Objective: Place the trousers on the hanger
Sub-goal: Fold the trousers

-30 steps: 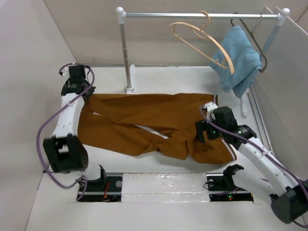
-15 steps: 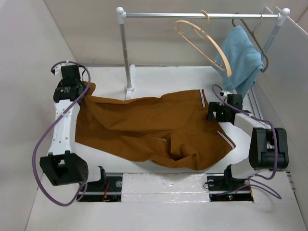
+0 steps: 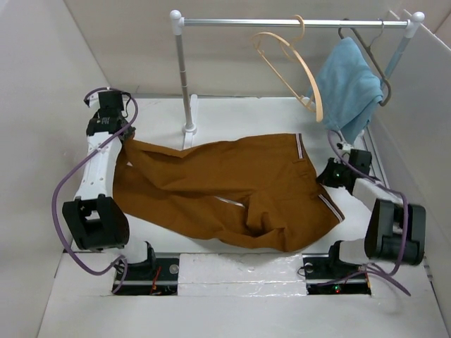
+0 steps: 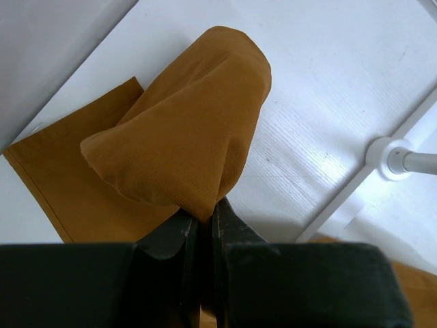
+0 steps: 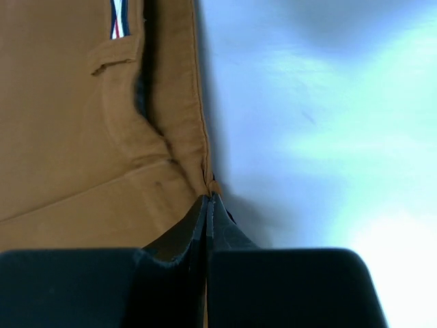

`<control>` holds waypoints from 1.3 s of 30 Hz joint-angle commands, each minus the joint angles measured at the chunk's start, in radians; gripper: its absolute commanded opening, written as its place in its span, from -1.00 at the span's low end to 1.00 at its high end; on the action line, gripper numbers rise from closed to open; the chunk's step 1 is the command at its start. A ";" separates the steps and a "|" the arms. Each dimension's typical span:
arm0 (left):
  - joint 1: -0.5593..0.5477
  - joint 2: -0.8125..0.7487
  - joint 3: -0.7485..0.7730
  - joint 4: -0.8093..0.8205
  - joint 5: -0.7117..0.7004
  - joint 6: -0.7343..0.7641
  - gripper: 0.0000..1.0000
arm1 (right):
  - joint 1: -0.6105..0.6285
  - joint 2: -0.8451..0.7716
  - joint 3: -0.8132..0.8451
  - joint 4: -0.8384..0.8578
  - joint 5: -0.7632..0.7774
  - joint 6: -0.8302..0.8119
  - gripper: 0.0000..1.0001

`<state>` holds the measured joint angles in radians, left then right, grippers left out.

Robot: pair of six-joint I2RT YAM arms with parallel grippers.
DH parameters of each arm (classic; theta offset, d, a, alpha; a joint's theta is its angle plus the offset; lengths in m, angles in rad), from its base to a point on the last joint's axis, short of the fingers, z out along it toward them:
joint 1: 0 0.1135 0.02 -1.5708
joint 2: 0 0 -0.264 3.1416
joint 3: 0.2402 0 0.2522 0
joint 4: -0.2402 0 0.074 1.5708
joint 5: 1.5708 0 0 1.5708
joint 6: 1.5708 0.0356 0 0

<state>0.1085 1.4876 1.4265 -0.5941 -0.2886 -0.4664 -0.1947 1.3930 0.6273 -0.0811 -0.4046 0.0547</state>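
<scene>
Both grippers clamped on the trousers, spread flat between them.

The left gripper [image 3: 118, 137] has its jaws closed on a folded leg end of the trousers [image 3: 232, 183]; in its wrist view the brown cloth [image 4: 191, 143] bunches up just ahead of the fingers [image 4: 235, 229] and drapes down to the white table [image 4: 328, 102]. The right gripper [image 3: 327, 172] has its jaws pressed together on the waistband edge, which in its wrist view runs straight ahead from the tips [image 5: 208, 205], with the striped lining ahead to the left. The hanger [image 3: 296, 70] hangs tilted on the rail [image 3: 296, 22], well beyond the right gripper and apart from the trousers, just beside a blue cloth [image 3: 349, 84].
</scene>
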 commanded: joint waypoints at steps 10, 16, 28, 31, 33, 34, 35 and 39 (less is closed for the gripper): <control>-0.194 0.502 0.478 -0.116 -0.126 0.132 -0.50 | -0.244 -0.301 0.054 -0.194 0.231 -0.042 -0.84; -0.265 0.633 0.701 -0.138 -0.121 0.138 0.98 | -0.157 -0.311 0.130 -0.287 0.153 -0.168 0.47; -0.020 -0.153 -0.171 0.300 -0.070 -0.154 -0.02 | 0.343 -0.540 0.046 -0.345 0.171 -0.217 -1.00; 0.075 -0.259 -0.337 0.264 -0.020 -0.244 -0.78 | 0.405 -0.529 0.045 -0.330 0.162 -0.248 -1.00; 0.130 -0.299 -0.461 0.286 0.102 -0.314 -0.56 | 0.460 -0.522 0.046 -0.336 0.171 -0.257 -0.95; 0.184 -0.297 -0.487 0.301 0.144 -0.340 -0.32 | 0.475 -0.517 0.046 -0.335 0.174 -0.262 -0.75; 0.207 -0.294 -0.533 0.313 0.226 -0.385 -0.06 | 0.506 -0.514 0.042 -0.327 0.176 -0.263 -0.33; 0.269 -0.291 -0.626 0.401 0.350 -0.534 0.78 | 0.563 -0.490 0.035 -0.299 0.133 -0.291 0.28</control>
<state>0.3519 1.2091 0.8513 -0.2657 -0.1009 -0.8394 0.3321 0.8921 0.6693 -0.4175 -0.2447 -0.1989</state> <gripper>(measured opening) 0.862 0.618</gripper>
